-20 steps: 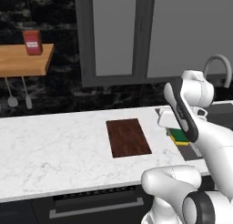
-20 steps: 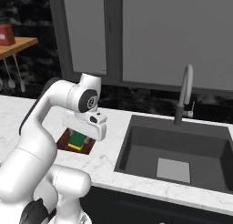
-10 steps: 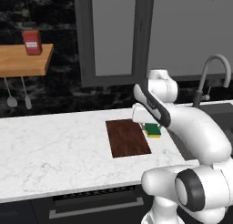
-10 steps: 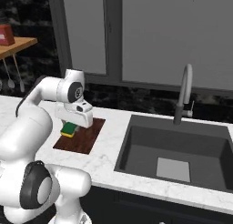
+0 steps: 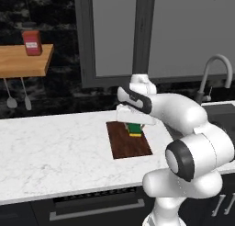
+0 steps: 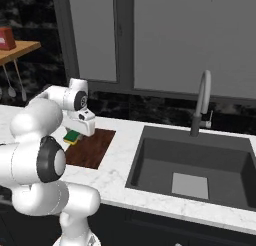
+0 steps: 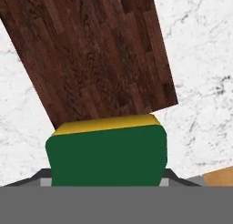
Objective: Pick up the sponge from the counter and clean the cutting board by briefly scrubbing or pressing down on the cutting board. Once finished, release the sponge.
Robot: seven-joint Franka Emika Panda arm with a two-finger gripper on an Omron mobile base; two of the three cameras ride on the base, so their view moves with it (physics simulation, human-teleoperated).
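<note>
White marble counter (image 5: 55, 151) under dark cabinets | dark reddish-brown wooden cutting board (image 5: 131, 144) lies flat | gripper (image 5: 135, 124) closed partway on small green-topped yellow sponge (image 5: 134, 128), held over the board's far end | sponge judged light, soft, compressible; side grip suits it; press gently.

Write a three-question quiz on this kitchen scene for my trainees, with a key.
1. True or false: the sponge lies loose on the counter.
2. Over what does the tool hold the sponge? A) the sink B) the cutting board C) the wooden shelf
3. Fill in: the sponge's layer beside the green one is ____.

Key: 1 false, the tool grips it; 2 B; 3 yellow.
</note>
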